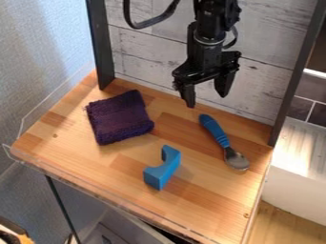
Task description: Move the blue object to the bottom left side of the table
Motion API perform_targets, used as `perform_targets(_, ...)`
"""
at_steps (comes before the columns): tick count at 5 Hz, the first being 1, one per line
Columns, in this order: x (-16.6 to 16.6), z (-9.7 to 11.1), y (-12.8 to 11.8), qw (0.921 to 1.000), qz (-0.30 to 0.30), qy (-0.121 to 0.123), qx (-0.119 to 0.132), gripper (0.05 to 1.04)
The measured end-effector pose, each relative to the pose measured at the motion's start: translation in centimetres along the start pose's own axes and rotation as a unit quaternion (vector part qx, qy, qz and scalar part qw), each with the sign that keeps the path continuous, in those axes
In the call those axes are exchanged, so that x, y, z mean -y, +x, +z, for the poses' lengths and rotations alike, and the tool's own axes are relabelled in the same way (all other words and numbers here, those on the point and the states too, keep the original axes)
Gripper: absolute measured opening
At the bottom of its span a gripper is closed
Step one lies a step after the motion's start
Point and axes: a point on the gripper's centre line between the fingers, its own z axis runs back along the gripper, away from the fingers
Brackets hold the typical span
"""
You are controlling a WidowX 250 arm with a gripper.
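Wooden counter (210, 214), below a black gripper (207, 99) spread wide near the back edge; purple cloth (119, 116) toward the back left corner; blue-handled spoon (214, 129) near the right edge; notched blue block (164, 172) toward the front edge, ahead of cloth and spoon

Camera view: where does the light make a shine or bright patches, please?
In the camera view, the spoon has a pale shine on its metal bowl, the white surface at right carries bright streaks, and the left wall shows a soft, lighter patch.
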Motion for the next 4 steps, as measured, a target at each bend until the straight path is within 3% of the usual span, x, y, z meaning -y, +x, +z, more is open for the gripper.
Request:
perform_targets(1, -0.5, -1.2, -0.4, 0.9998, -0.004, 0.014, -0.011, 0.999)
perform_targets(2, -1.3, -1.2, -0.2, 0.9991, -0.041, 0.005, -0.008, 0.999)
perform_targets(3, -2.4, 0.7, 1.2, 0.9866, -0.158, -0.042, -0.005, 0.999)
perform_targets(4, -3.0, 1.3, 0.5, 0.9641, -0.252, -0.081, -0.022, 0.999)
